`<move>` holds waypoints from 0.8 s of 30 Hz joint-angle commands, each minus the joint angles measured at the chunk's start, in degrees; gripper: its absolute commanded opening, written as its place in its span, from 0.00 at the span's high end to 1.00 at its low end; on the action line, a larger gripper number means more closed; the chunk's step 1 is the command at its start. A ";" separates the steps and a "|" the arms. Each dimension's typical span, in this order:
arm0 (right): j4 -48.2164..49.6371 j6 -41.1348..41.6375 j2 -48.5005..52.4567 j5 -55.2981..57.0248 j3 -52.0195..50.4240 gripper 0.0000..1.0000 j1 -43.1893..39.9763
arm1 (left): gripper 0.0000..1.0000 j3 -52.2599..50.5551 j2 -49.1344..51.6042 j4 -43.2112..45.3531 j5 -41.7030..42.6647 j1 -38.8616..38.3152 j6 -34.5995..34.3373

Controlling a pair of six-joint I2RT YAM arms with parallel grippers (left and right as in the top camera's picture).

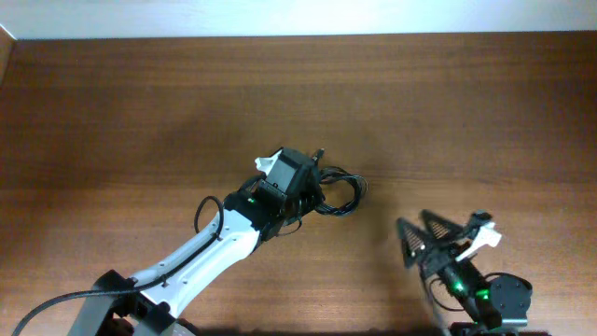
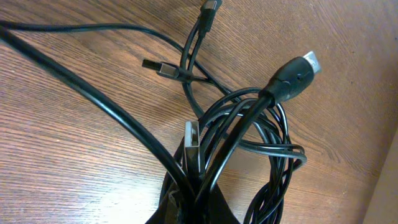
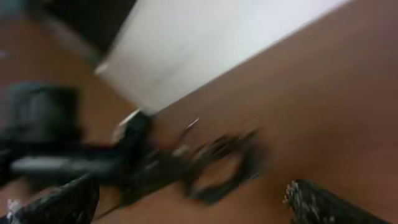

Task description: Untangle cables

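Observation:
The cables (image 1: 336, 196) are thin black cords bunched in a tangle at the table's middle. In the left wrist view the cables (image 2: 249, 130) show coiled loops and USB plug ends. My left gripper (image 1: 300, 191) sits on the tangle's left side, shut on several strands that run between its jaws (image 2: 199, 202). My right gripper (image 1: 422, 233) is open and empty, to the right of the tangle and apart from it. In the blurred right wrist view the cables (image 3: 217, 165) lie ahead of the open fingers (image 3: 193, 202).
The wooden table (image 1: 140, 112) ends at a pale wall edge (image 1: 298, 19) along the back. The left arm (image 1: 201, 252) stretches in from the front left. The right arm base (image 1: 485, 299) stands at the front right.

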 commanded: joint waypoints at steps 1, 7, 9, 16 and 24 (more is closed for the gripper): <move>-0.52 9.81 -0.37 -14.95 -0.31 0.02 0.31 | 0.98 -0.15 -1.25 0.50 2.75 0.31 5.55; -2.23 10.88 3.72 -8.48 0.87 0.04 0.26 | 1.00 -0.15 -1.25 5.88 9.73 0.31 11.85; -10.32 8.33 12.37 -5.42 6.97 0.13 0.26 | 1.00 -0.15 -1.25 9.44 12.55 0.31 15.80; -19.58 8.79 37.03 -3.76 16.96 0.22 2.43 | 1.00 -0.15 -1.25 9.86 27.85 6.99 16.94; -9.16 20.35 38.75 -3.32 16.96 0.50 6.82 | 1.00 -0.15 -1.25 9.70 35.80 6.82 23.41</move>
